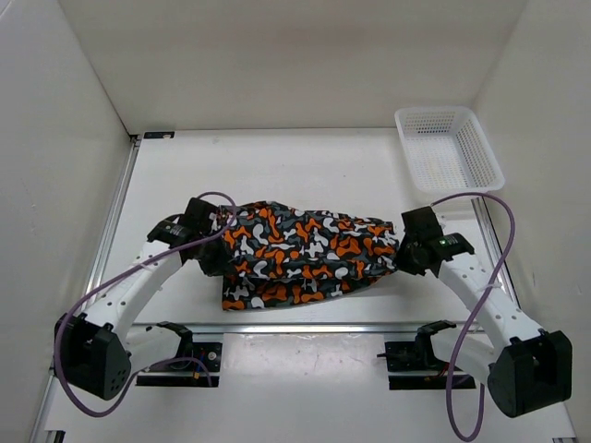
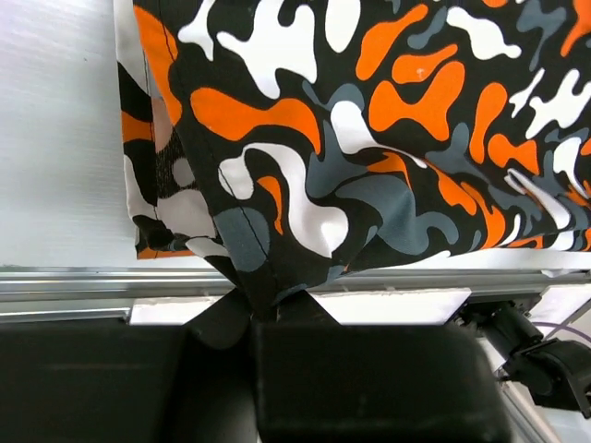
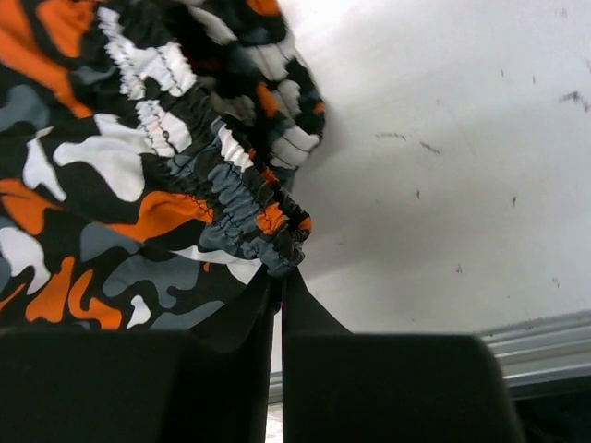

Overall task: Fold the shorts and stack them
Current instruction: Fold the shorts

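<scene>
The camouflage shorts (image 1: 300,254), printed in orange, black, grey and white, hang stretched between my two arms just above the white table. My left gripper (image 1: 219,251) is shut on the leg hem at their left end; the left wrist view shows the cloth (image 2: 305,166) pinched at the jaw tips (image 2: 263,309). My right gripper (image 1: 404,251) is shut on the gathered elastic waistband (image 3: 245,208) at their right end, the cloth caught at the tips (image 3: 281,273). A lower layer (image 1: 277,295) sags toward the table's front edge.
A white plastic mesh basket (image 1: 450,148) stands at the back right of the table. White walls close in the left, back and right sides. A metal rail (image 1: 314,325) runs along the front edge, with the arm mounts just below it.
</scene>
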Action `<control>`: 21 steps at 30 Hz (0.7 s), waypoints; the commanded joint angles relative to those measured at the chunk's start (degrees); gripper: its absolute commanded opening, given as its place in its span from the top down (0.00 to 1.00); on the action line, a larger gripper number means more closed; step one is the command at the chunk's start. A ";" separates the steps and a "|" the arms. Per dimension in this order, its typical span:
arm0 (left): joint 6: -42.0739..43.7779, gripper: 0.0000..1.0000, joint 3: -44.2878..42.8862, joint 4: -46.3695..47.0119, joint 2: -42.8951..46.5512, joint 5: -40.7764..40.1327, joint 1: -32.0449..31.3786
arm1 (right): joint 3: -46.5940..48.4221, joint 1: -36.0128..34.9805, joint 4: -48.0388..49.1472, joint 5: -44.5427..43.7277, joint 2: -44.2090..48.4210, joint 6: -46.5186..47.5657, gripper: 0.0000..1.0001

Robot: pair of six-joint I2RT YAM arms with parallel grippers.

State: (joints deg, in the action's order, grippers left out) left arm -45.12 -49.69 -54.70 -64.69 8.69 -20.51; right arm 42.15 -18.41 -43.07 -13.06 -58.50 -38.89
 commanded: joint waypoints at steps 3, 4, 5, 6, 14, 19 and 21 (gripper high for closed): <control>-2.86 0.90 1.26 2.75 -1.93 -2.54 -3.12 | -1.11 -0.04 1.67 -4.96 -1.53 -3.64 1.00; -3.47 0.90 1.26 2.75 -3.24 -2.54 -4.52 | -1.11 -0.04 1.67 -5.48 -1.53 -4.17 1.00; -4.00 0.90 1.79 2.75 -3.78 -2.54 -5.41 | -1.11 -0.04 1.67 -5.49 -1.53 -4.17 1.00; -4.01 0.90 1.79 2.75 -4.30 -2.54 -6.29 | -1.11 -0.04 1.67 -6.18 -1.53 -4.17 1.00; -2.61 0.12 -7.14 -4.16 -2.21 -1.38 -11.66 | 1.34 -0.04 0.01 -7.42 -2.67 -3.65 0.24; -1.46 0.15 -13.33 -8.58 -4.57 -9.30 -10.08 | 6.53 -0.04 0.00 -8.03 -2.67 -3.12 0.23; -0.41 0.24 -14.03 -6.75 -6.59 -9.30 -8.76 | 9.16 -0.04 0.00 -8.03 -4.69 -1.89 0.24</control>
State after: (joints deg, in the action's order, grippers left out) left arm -47.22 -62.24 -60.05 -69.73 3.01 -30.85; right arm 46.30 -18.44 -43.59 -19.44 -61.82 -42.22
